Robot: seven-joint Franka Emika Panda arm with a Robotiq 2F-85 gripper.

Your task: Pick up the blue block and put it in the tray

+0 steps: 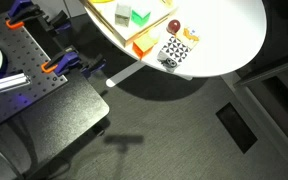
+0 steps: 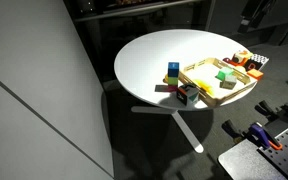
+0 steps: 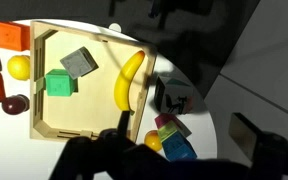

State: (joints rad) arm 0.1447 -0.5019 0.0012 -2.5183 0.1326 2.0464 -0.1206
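The blue block sits on the white round table just outside the tray's banana-side rim, touching a pink and green block. In an exterior view the blue block tops a small stack. The tray, with a light wooden rim and a pale floor, holds a green block, a grey block and a banana; it shows in both exterior views. My gripper hangs high above the blue block, open and empty, its fingers only dark shapes. It is outside both exterior views.
A black-and-white box stands beside the tray near the blue block. An orange ball lies against the stack. A yellow ball, an orange block and a checkered box lie beyond the tray. The table edge is close.
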